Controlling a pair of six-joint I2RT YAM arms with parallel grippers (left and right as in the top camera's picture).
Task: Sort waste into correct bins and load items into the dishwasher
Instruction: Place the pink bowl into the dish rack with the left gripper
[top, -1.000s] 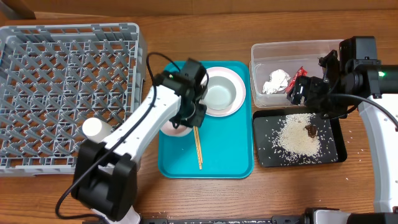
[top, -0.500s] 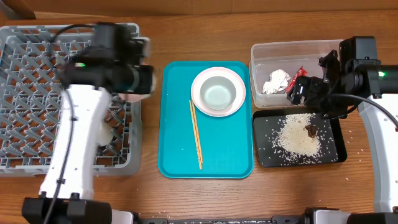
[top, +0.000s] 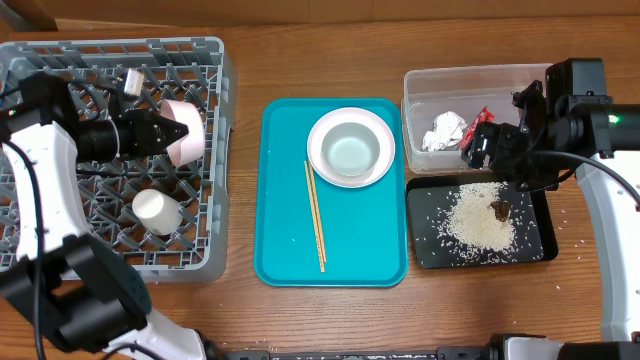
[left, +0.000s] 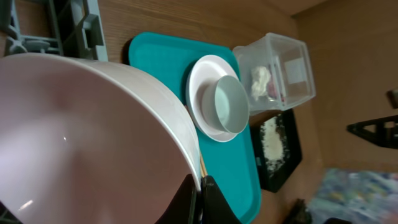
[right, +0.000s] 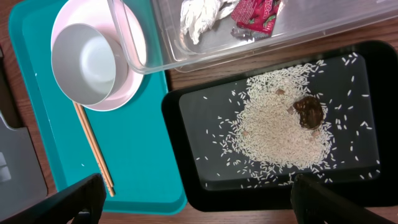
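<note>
My left gripper (top: 165, 132) is shut on the rim of the small pink-and-white bowl (top: 181, 130), held on its side over the grey dish rack (top: 120, 46). That bowl (left: 81, 137) fills the left wrist view, its rim pinched between the fingertips (left: 194, 193). A small white cup (top: 155, 210) stands in the rack. On the teal tray (top: 360, 240) a pale bowl (top: 352, 152) sits on the white plate (top: 376, 124), beside the chopsticks (top: 316, 215). My right gripper (right: 199, 205) hangs open above the black tray (right: 180, 174), which holds rice (right: 280, 130) and a brown scrap (right: 309, 111).
The clear tub (top: 420, 90) at the back right holds the crumpled napkin (top: 445, 130) and the red wrapper (top: 482, 115). The black tray (top: 425, 250) lies just in front of it. Bare wood runs between rack, teal tray and bins.
My left arm has lifted the pink-and-white bowl off the teal tray and swung it left over the dish rack. The right arm has stayed still.
</note>
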